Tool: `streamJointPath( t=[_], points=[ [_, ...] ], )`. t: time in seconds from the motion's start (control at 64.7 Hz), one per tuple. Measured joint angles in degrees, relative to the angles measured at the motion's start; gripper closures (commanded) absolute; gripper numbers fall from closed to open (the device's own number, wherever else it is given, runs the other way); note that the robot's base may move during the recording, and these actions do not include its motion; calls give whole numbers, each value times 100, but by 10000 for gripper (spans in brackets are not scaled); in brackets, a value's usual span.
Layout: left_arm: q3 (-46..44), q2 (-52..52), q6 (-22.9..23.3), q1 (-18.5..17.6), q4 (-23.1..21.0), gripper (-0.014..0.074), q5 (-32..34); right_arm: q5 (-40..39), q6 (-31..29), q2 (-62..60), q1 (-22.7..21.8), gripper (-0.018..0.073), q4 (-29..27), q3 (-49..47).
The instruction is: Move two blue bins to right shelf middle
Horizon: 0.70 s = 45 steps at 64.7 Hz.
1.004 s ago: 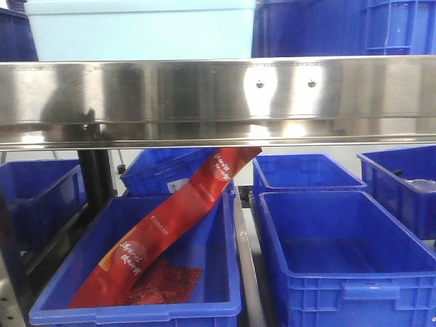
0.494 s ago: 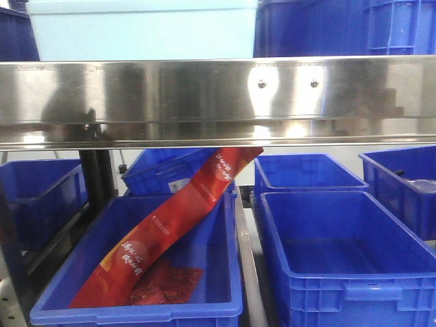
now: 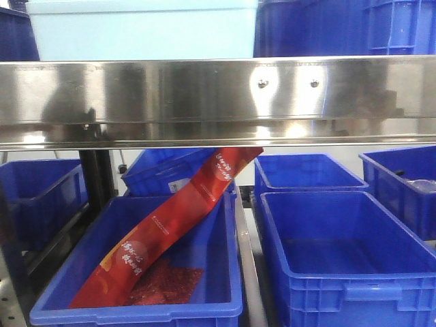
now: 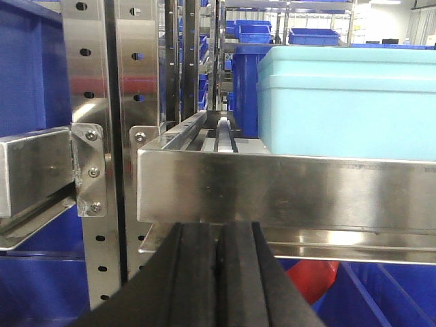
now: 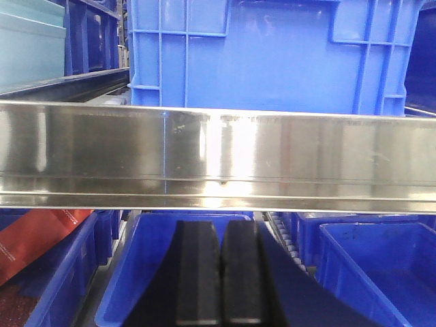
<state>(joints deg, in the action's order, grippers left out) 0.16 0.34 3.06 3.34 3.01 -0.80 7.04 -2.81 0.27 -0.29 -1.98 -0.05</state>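
both pincers closed, empty — blue bins [image 3: 344, 262] below

Front view level with the steel shelf rail [image 3: 218, 102], close, facing the bins, left wrist view low over its end effector [image 4: 216, 286], looking along the rail's left corner, right wrist view facing the rail head-on, both sharing the rail and the red packet [image 3: 170, 228]

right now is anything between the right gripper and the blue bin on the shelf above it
Yes. In the right wrist view the steel shelf rail runs across in front of the blue bin, and the shut right gripper sits below the rail's lower edge.
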Motion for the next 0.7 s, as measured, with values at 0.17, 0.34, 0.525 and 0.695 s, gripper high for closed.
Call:
streamJointPath(
  t=[0.17, 0.34, 0.525, 0.695],
  points=[
    [0, 0, 0, 0, 0, 707, 0, -12, -11, 0, 0, 721, 0, 0],
    [0, 0, 0, 0, 0, 707, 0, -12, -11, 0, 0, 721, 0, 0],
    [0, 0, 0, 0, 0, 707, 0, -12, -11, 0, 0, 721, 0, 0],
    [0, 0, 0, 0, 0, 707, 0, -12, -22, 0, 0, 721, 0, 0]
  ],
)
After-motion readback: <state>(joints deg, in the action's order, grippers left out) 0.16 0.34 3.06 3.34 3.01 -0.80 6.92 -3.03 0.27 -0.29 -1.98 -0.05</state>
